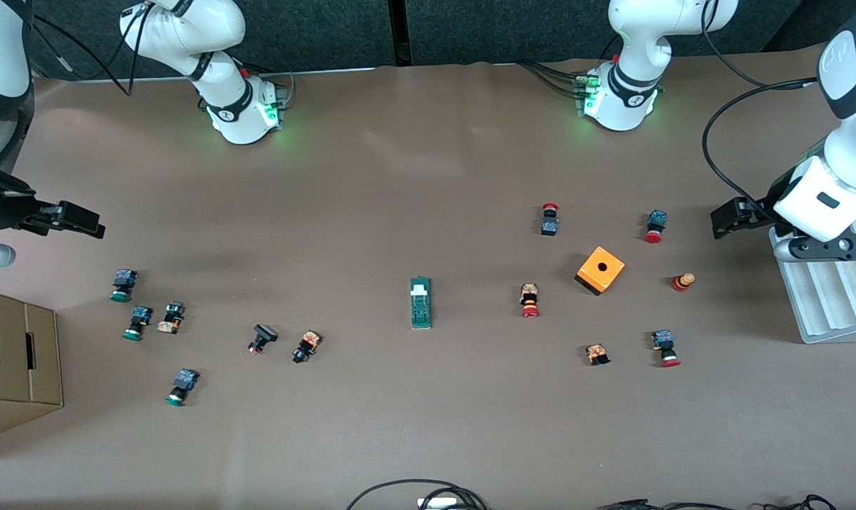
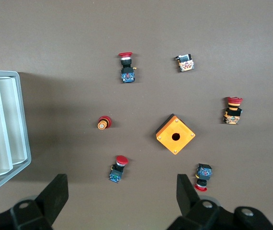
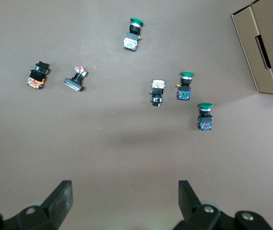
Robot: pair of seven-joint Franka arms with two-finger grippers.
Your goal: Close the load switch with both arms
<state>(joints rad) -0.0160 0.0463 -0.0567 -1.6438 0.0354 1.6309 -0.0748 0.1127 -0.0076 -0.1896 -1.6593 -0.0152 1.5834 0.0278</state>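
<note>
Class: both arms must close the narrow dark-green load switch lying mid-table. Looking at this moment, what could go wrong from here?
1. Both open hands wait over opposite table ends, the left hand by the grey ribbed tray, the right hand above green-capped buttons. Converging on one narrow dark-green load switch, they may collide.
2. The switch lies loose on the brown table; pressing it could make it slide.
3. The left arm's path passes the orange cube box, which it might knock.

Load switch (image 1: 420, 303) mid-table; orange box (image 1: 600, 269) toward left arm's end.
</note>
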